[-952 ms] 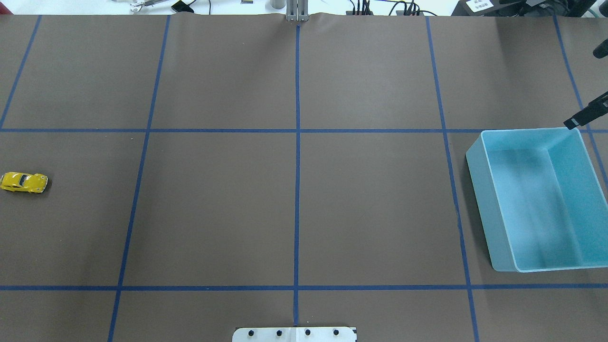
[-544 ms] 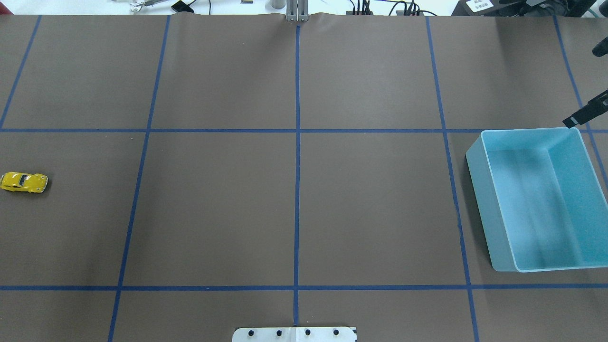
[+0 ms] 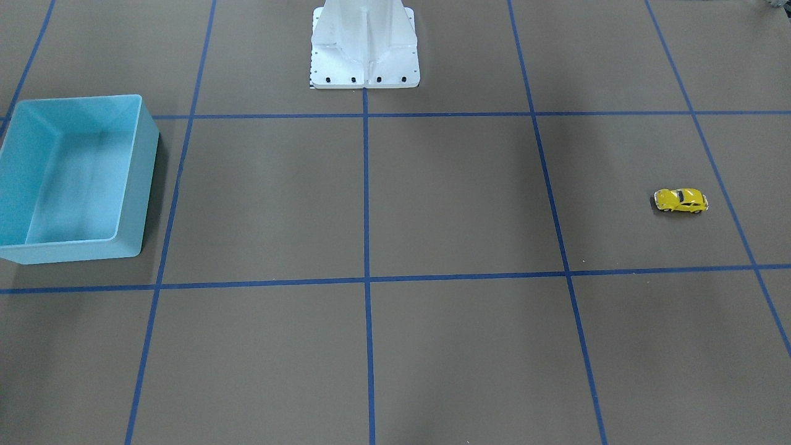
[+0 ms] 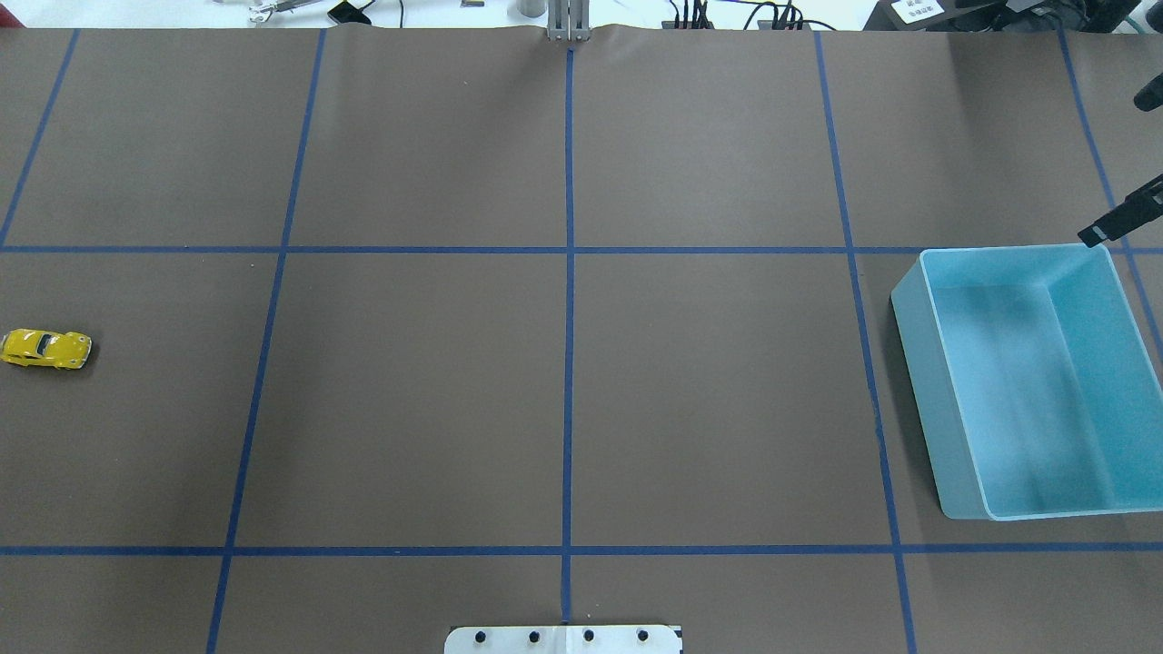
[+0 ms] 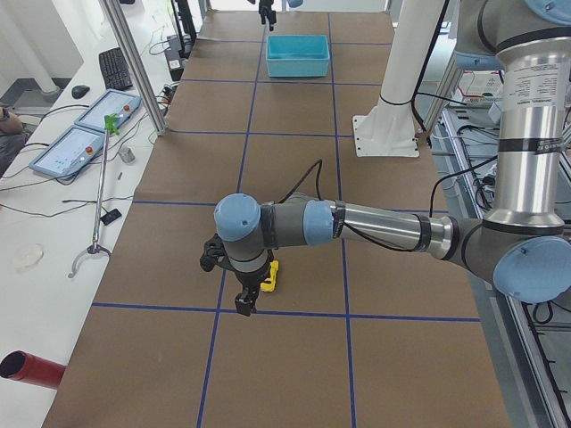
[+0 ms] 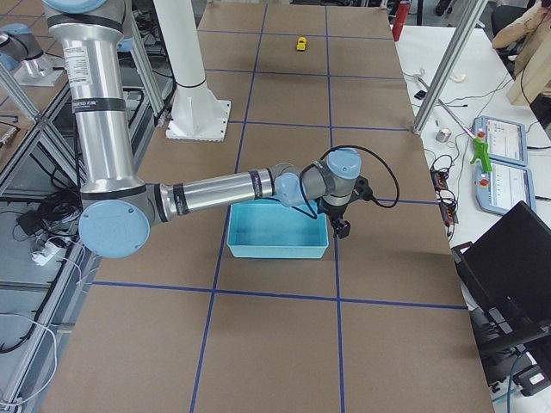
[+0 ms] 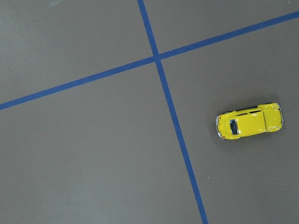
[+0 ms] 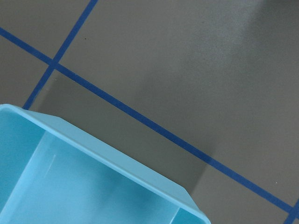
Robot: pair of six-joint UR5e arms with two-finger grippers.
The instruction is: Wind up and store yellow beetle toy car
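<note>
- The yellow beetle toy car (image 4: 45, 349) is seen standing on its wheels on the brown desk (image 4: 563, 391), far out on the robot's left side.
- The left pincer (image 5: 244, 301) is held pointing down, just beside the car; whether it is spread or pressed together cannot be told.
- The right pincer (image 6: 343, 227) is held by a corner of the light blue bin (image 4: 927, 400), well apart from the car; its state cannot be told either.

Brown table (image 4: 418, 400) with yellow beetle toy car (image 4: 46, 349), blue bin (image 4: 931, 391)
</note>
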